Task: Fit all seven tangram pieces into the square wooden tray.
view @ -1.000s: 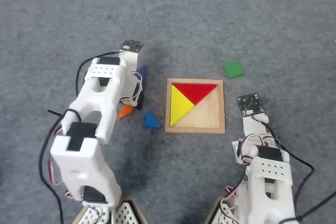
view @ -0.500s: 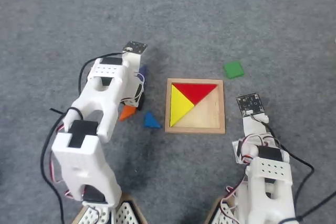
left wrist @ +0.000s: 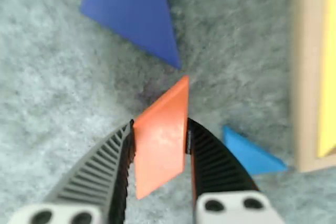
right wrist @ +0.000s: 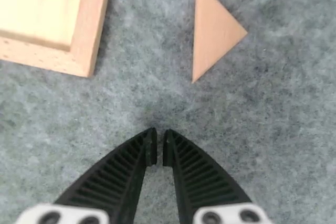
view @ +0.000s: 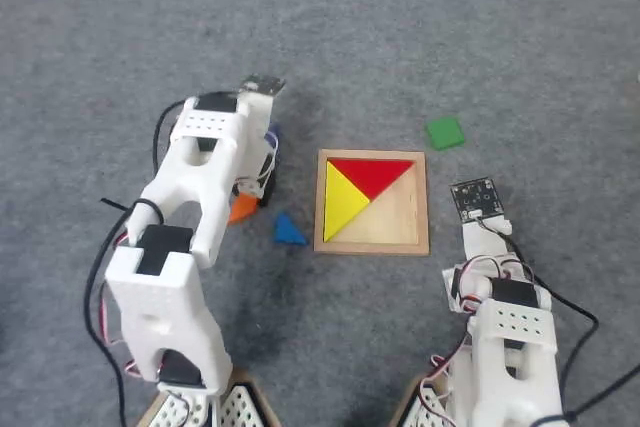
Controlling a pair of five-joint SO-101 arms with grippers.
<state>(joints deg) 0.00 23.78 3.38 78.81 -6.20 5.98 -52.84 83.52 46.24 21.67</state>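
Observation:
My left gripper (left wrist: 160, 142) is shut on an orange piece (left wrist: 160, 148), which stands out beyond the fingertips. In the high view the orange piece (view: 241, 210) peeks out under the left arm, left of the square wooden tray (view: 422, 203). The tray holds a red triangle (view: 372, 174) and a yellow triangle (view: 343, 201). A dark blue piece (left wrist: 134, 9) lies just beyond the orange one, and a light blue triangle (view: 289, 230) rests between it and the tray. My right gripper (right wrist: 157, 148) is shut on nothing, above the carpet near a tan triangle (right wrist: 212, 35).
A green square (view: 445, 132) lies on the grey carpet beyond the tray's far right corner. The tray's corner (right wrist: 86, 51) sits close to the right gripper. The right arm (view: 505, 322) stands at the near right.
The left arm's gripper has closed on the orange piece. The right arm has stayed still.

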